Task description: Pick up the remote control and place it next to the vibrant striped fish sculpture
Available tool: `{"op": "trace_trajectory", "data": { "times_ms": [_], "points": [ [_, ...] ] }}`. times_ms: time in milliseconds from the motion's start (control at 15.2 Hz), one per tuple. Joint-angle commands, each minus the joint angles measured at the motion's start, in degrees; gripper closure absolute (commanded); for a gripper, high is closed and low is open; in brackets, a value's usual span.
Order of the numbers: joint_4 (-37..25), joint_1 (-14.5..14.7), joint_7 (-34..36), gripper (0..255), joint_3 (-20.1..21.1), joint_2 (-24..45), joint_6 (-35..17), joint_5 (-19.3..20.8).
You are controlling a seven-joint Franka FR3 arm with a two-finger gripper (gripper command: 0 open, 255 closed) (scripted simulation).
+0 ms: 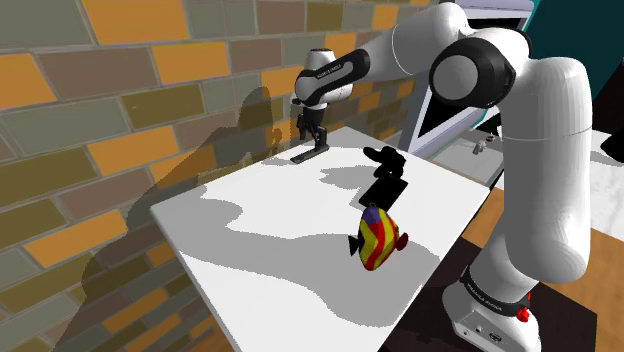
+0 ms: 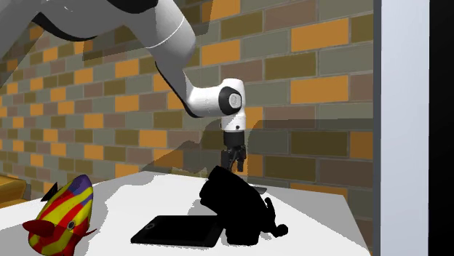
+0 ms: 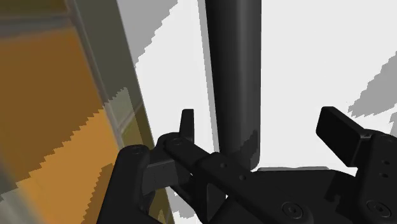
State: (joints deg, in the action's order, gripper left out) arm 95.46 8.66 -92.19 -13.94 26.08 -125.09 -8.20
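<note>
**Now: gripper wide open over the remote, nothing held**

My gripper (image 1: 314, 140) hangs at the far corner of the white table (image 1: 250, 250), close to the brick wall (image 1: 120, 120). It points straight down. In the second exterior view it (image 2: 234, 158) sits just behind and above a lumpy black object (image 2: 236, 207).

Jaw state: wide. In the wrist view my fingers (image 3: 186, 124) stand well apart. The remote control (image 3: 234, 70) runs lengthwise through the gap, nearer one finger than the other. I can see a sliver of table between it and that nearer finger, so no contact and no grip. Midpoint of my gripper (image 3: 264, 130) falls just off the remote's long edge.

Remote: a dark grey bar. In the shoulder view it (image 1: 310, 153) lies along the table's far edge by the wall, right under my fingertips.

Striped fish sculpture (image 1: 377, 238): red, yellow and blue, near the table edge closest to my stand and well apart from the remote. In the second exterior view the fish (image 2: 62, 212) is at the near corner.

Between the two:
- the lumpy black object (image 1: 383, 155)
- a flat black slab (image 1: 384, 188) lying on the table just beside it, also seen in the second exterior view (image 2: 178, 230)
</note>
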Motion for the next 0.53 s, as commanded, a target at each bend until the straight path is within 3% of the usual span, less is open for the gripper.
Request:
{"op": "trace_trajectory", "data": {
  "times_ms": [0,462],
  "points": [
    [-0.58,-0.12,-1.35,0,0.41,1.06,-0.70,0.00],
    [0.25,-0.44,-1.85,0,0.90,3.93,-4.34,-0.84]
  ]
}}
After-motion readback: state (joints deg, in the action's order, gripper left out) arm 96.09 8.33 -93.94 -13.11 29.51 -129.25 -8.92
